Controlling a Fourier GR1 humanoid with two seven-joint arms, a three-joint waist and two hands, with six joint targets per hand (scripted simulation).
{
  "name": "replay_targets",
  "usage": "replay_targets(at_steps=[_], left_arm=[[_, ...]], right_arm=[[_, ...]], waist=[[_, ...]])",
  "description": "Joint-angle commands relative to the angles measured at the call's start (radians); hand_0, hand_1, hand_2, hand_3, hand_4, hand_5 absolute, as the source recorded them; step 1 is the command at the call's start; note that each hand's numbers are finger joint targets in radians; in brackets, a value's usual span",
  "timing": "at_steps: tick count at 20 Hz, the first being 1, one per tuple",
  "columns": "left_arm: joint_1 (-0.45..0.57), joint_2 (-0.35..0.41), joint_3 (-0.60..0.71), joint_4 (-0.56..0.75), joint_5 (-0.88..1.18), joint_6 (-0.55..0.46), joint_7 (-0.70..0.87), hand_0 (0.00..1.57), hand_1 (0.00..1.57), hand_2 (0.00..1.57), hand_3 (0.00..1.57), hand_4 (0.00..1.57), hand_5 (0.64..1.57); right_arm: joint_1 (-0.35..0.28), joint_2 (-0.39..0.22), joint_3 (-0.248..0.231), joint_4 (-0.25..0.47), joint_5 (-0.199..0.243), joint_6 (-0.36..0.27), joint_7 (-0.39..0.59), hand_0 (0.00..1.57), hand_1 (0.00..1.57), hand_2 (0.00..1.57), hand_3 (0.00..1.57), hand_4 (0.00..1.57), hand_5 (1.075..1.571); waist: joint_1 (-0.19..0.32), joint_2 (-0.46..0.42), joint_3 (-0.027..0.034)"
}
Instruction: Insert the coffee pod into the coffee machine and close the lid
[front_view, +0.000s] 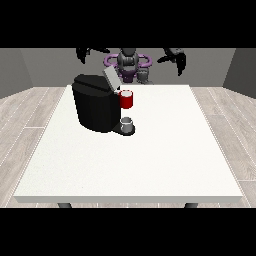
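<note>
On the worktop (150, 165), towards its near right as I stand, sits the black coffee machine (95, 107) with its lid (111, 77) tilted up and open. A red thing at the machine (127, 99) shows at its front, and below it a small grey thing (128, 123) rests on the machine's base — I take it for the cup, though I cannot be sure.

Both hands hang high near the robot's shoulders, well apart from everything. The hand at the view's left (89, 53) and the hand at the view's right (174, 57) hold nothing; their fingers seem spread and slack.

To do the pick well, I'd judge the nearer hand should come down from above and in front, clear of the raised lid — and leave the grey thing where it stands under the spout.
</note>
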Motion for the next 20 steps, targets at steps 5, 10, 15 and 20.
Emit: replay_targets(at_steps=[5, 10, 15, 20], left_arm=[[0.083, 0.014, -0.057, -0.169, 0.037, 0.021, 0.008, 0.00, 0.00, 0.00, 0.00, 0.34, 1.571], [0.117, -0.002, -0.183, -0.316, 0.134, 0.074, 0.122, 0.00, 0.00, 0.00, 0.00, 0.35, 1.571], [0.152, 0.050, -0.107, -0.400, 0.152, 0.033, 0.165, 0.00, 0.00, 0.00, 0.00, 0.36, 1.571], [0.156, 0.049, -0.134, -0.480, 0.166, 0.019, 0.160, 0.00, 0.00, 0.00, 0.00, 0.38, 1.571]], right_arm=[[-0.119, 0.009, -0.060, 0.067, -0.102, 0.016, 0.059, 0.00, 0.00, 0.00, 0.00, 0.13, 1.571], [-0.175, -0.005, -0.069, 0.186, -0.088, 0.004, 0.014, 0.00, 0.00, 0.00, 0.00, 0.07, 1.571], [-0.210, 0.018, -0.015, 0.149, -0.090, 0.017, 0.090, 0.00, 0.00, 0.00, 0.00, 0.00, 1.571], [-0.253, -0.023, -0.042, 0.248, -0.074, 0.037, -0.039, 0.00, 0.00, 0.00, 0.00, 0.00, 1.571]], waist=[[0.008, 0.093, -0.0001], [0.038, 0.133, 0.0001], [-0.017, 0.143, -0.0001], [0.041, 0.230, 0.0001]])
